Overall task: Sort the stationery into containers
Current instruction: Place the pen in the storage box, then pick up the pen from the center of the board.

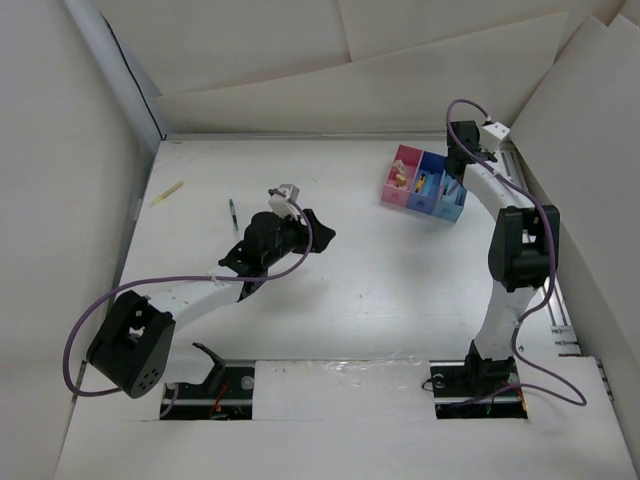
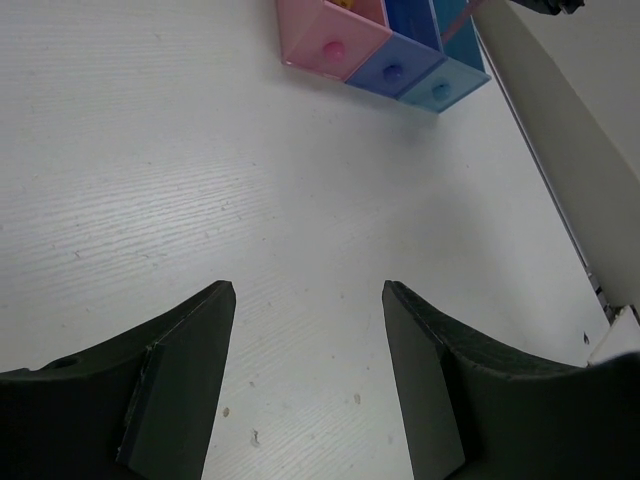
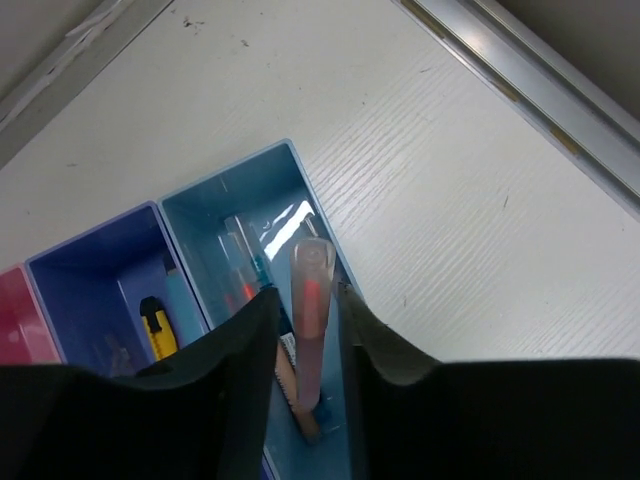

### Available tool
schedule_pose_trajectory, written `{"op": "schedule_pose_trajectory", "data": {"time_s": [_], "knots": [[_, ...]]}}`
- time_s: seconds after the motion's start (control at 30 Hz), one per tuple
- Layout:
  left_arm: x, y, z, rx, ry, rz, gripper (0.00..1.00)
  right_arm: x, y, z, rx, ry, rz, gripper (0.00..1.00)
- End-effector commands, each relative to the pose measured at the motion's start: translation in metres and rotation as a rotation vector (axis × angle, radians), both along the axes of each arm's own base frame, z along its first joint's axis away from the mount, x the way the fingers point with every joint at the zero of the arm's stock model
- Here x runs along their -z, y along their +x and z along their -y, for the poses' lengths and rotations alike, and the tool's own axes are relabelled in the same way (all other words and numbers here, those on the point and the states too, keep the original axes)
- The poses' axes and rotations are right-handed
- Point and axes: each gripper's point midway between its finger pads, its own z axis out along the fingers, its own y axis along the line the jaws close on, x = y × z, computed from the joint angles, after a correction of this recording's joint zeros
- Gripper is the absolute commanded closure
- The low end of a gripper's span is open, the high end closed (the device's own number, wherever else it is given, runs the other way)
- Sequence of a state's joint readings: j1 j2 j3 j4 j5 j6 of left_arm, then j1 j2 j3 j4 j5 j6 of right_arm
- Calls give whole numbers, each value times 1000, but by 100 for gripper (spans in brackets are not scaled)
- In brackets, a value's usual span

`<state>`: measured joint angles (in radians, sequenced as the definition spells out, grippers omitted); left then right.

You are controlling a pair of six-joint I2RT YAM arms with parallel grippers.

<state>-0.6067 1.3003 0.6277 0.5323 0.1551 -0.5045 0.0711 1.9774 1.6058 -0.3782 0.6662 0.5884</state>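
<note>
right tool point(image 3: 307, 292) is down over the light-blue bin point(image 3: 215, 200), the end bin in a row of three joined ones. A pinkish pen point(image 3: 312, 330) stands on end between its fingers, lower tip on the bin floor, cap end about level with the fingertips. Fingers sit close on both sides of it; can't tell whether they pinch it or are slack. Same bin, just ahead of the tool and a bit left: a clear pen point(image 3: 243, 255) with a teal section, lying along the wall. The dark-blue bin point(image 3: 90, 290) is next to the tool's left, wall to wall with the light-blue one. It holds a yellow-and-black item point(image 3: 152, 325), too small to say what. The pink bin point(image 3: 15, 320) is past that, only a corner visible from the wrist; from above there's a small yellowish thing point(image 1: 398, 180) inside it. left tool point(image 2: 310, 290) is released: fingers spread wide, holding nothing, held over bare surface point(image 2: 150, 180) and pointed toward the bins, which sit well ahead of it and a little right. Loose on the surface behind the left tool, off to its left side: a dark thin pen point(image 1: 233, 213) nearer to it, and a pale yellowish stick point(image 1: 167, 193) farther out the same way, close to the side wall. Both well apart from either tool.
</note>
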Motion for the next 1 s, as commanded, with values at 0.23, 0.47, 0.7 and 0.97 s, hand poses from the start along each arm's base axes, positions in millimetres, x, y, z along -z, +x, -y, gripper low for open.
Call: {"op": "schedule_pose_trajectory", "data": {"time_s": [0.23,0.47,0.7,0.97], "knots": [[-2,9,-17,-96,34,25,43,-28,5,0,-24,8,46,40],[-2,20,-43,-257,85,8,49,-98,-27,-41,-109,120,229,36],[8,36,-91,-506,112,-110,67,-113,-87,-157,-451,332,369,96],[36,60,-148,-698,171,-248,66,-107,-148,-243,-701,386,375,95]]}}
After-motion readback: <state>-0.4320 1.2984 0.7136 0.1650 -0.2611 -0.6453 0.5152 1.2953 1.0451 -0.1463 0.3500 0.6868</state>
